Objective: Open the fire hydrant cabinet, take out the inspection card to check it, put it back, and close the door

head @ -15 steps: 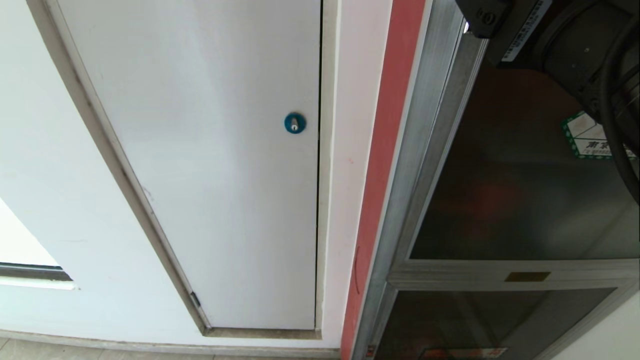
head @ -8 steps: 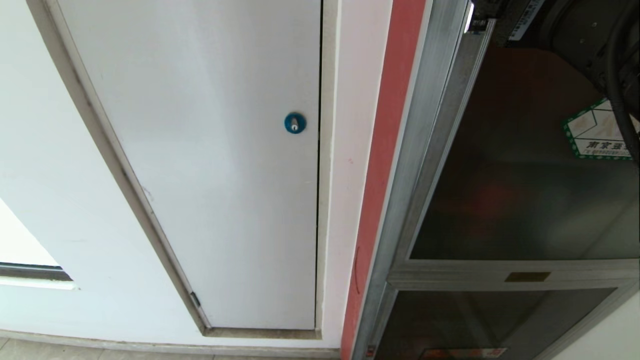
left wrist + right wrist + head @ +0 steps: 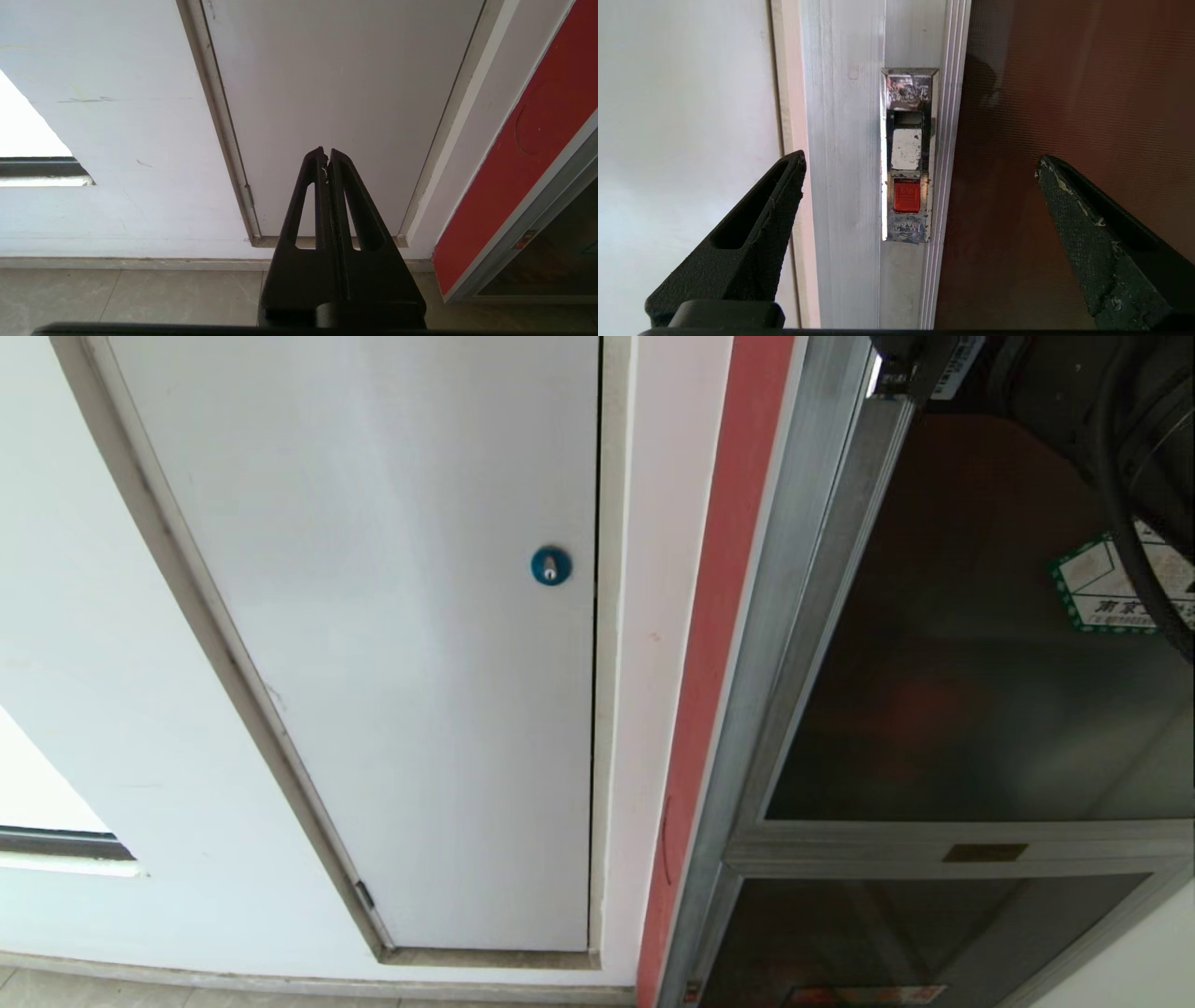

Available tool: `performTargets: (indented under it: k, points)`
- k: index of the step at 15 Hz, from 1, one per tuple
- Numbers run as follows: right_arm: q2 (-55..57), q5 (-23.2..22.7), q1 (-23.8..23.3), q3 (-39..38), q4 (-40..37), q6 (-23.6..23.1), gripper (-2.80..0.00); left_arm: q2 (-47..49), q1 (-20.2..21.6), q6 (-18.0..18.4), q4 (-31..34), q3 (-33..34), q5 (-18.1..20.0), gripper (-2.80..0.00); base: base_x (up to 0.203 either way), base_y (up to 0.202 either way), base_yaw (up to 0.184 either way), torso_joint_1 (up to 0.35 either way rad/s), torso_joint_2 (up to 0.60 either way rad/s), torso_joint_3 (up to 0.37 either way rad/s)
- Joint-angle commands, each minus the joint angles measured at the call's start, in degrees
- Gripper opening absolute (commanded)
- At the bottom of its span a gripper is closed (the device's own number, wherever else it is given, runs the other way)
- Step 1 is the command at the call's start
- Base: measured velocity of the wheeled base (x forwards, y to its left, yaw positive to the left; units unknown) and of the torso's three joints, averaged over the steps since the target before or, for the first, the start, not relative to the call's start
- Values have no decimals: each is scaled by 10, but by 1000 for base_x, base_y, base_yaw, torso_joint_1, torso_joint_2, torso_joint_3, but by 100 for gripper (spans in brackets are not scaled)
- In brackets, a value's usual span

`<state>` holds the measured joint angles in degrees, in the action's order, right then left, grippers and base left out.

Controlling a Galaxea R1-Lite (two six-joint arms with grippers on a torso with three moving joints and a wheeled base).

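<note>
**At the cabinet's latch edge: right gripper lined up, door shut**

In front of the fire hydrant cabinet (image 3: 719, 616), the right gripper (image 3: 920, 163) hovers with its fingers spread wide and empty, one tip over the pale wall side and the other over the dark glass, so that the latch (image 3: 908, 156) sits between them. That straddle looks deliberate — it centres the red latch tab (image 3: 906, 196) for a press or pull. The door (image 3: 971, 653) lies flush in its silver frame, not yet opened, with the green-bordered sticker (image 3: 1102, 593) partly behind the right arm's cable. The inspection card is not visible; presumably it is inside.

The latch housing is narrow, hemmed by frame ribs on either side, so there is little room for a fingertip. Swing room for the door cannot be judged from here.

The left gripper (image 3: 327, 156) hangs parked low, fingers pressed together, facing the white panel (image 3: 392, 644) — clear of the work.
</note>
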<state>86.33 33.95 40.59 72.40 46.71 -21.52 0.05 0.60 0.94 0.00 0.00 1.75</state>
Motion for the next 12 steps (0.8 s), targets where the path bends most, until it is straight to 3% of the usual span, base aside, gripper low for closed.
performTargets:
  k: [1, 8, 9, 12]
  points:
    - [9, 2, -9, 0, 4, -2, 0, 0, 0, 0, 0, 0, 0, -280, 0, 0, 0, 0, 0, 0]
    - [18, 1, -14, 19, 5, -9, 0, 0, 0, 0, 0, 1, 0, -280, 0, 0, 0, 0, 0, 0]
    - [20, 1, -14, 25, 4, -9, -280, 0, 0, 0, 0, 1, 0, -280, 0, 0, 0, 0, 0, 0]
    - [24, 0, -14, 34, 3, -10, -280, 0, 0, 0, 0, 1, 0, -280, 0, 0, 0, 0, 0, 0]
